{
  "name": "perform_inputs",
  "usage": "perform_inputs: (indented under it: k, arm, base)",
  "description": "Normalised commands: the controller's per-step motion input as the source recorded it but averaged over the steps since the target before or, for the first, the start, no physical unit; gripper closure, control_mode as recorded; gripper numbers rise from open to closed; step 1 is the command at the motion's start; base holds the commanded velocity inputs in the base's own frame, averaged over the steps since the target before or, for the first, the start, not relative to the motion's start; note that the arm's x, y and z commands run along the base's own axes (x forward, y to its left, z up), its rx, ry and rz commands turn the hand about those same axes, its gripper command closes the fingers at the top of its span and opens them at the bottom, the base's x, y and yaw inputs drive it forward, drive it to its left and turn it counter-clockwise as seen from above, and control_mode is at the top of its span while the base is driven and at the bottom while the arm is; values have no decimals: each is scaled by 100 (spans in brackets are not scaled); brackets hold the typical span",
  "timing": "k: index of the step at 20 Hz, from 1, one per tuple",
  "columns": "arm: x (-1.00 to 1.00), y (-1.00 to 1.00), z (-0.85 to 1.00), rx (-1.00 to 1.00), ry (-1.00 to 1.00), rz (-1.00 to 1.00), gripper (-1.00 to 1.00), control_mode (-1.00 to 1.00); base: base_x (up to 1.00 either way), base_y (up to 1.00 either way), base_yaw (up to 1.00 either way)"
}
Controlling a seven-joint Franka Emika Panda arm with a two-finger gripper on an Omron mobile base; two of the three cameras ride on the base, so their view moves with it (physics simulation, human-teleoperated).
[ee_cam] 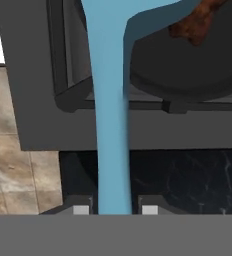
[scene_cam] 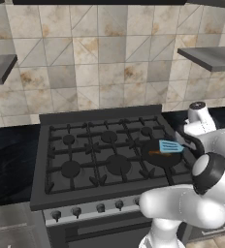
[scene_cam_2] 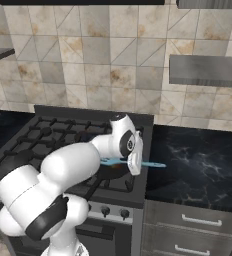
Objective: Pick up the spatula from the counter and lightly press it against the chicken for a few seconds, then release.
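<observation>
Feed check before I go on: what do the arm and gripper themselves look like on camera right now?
The arm is built of fat, rounded, glossy white links, with dark grey to black bands at the joints. No cables are visible on it. The gripper has two small dark finger tips, each with a pale square patch at its end.
</observation>
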Motion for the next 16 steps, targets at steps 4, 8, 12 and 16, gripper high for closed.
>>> perform_inputs:
  k: [4, 8, 12, 16]
  arm:
    - [22, 0, 0, 0, 5, 2, 100, -100]
    - [14, 0, -1, 0, 2, 1, 100, -100]
    - [16, 0, -8, 0, 4, 0, 100, -100]
    - [19, 0, -14, 0, 6, 0, 100, -100]
  base:
    - [0, 0, 0]
    - [0, 0, 0]
    - [0, 0, 0]
    - [0, 0, 0]
